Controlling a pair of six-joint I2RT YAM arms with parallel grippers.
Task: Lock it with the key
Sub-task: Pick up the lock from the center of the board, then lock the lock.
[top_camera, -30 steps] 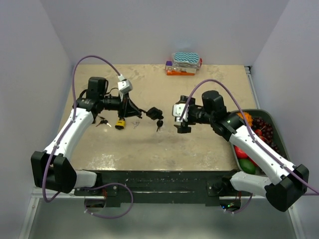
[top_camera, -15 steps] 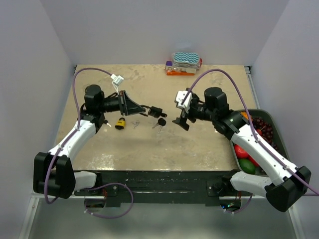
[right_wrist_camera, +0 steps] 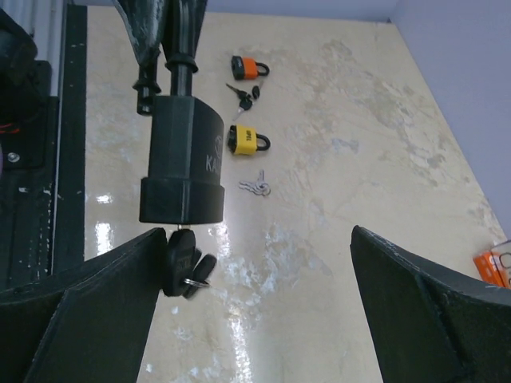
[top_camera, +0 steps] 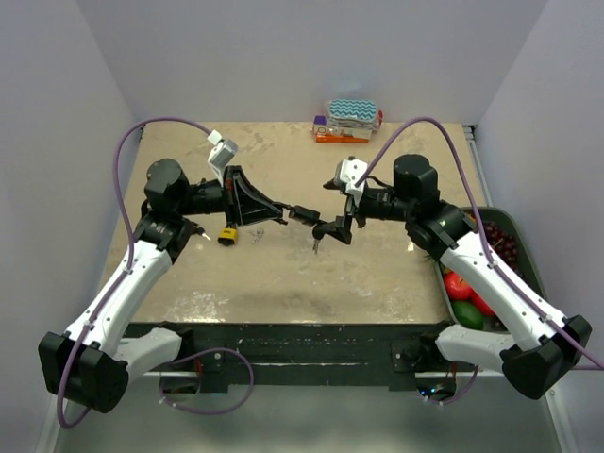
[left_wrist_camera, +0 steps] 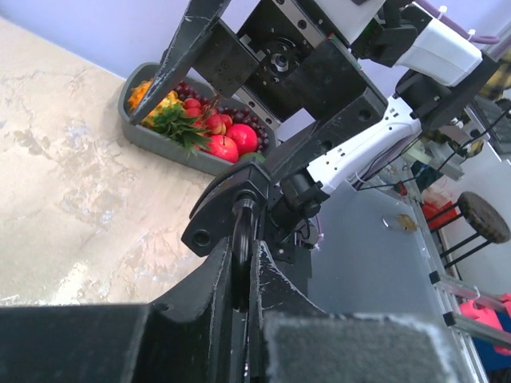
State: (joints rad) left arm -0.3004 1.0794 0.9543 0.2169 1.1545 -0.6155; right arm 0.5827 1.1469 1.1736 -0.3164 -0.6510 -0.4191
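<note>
My left gripper (top_camera: 281, 213) is shut on the shackle of a black padlock (top_camera: 302, 214) and holds it above the table's middle. In the left wrist view the fingers (left_wrist_camera: 214, 295) pinch the thin shackle (left_wrist_camera: 239, 255). In the right wrist view the padlock (right_wrist_camera: 182, 171) hangs with a black-headed key (right_wrist_camera: 179, 257) in its underside and a second key on the ring. My right gripper (right_wrist_camera: 255, 303) is wide open. Its left finger (right_wrist_camera: 76, 319) is right beside the key head, and I cannot tell if they touch. The right gripper also shows in the top view (top_camera: 338, 227).
A yellow padlock (top_camera: 227, 235), silver keys (top_camera: 256, 233) and black keys (top_camera: 195, 229) lie on the table left of centre. An orange padlock (right_wrist_camera: 246, 65) lies further left. A fruit tray (top_camera: 502, 213) stands at the right edge. Small boxes (top_camera: 349, 121) stand at the back.
My left gripper has carried the black padlock to the right, toward the middle. My right gripper has turned toward it and now stands open beside the hanging key.
</note>
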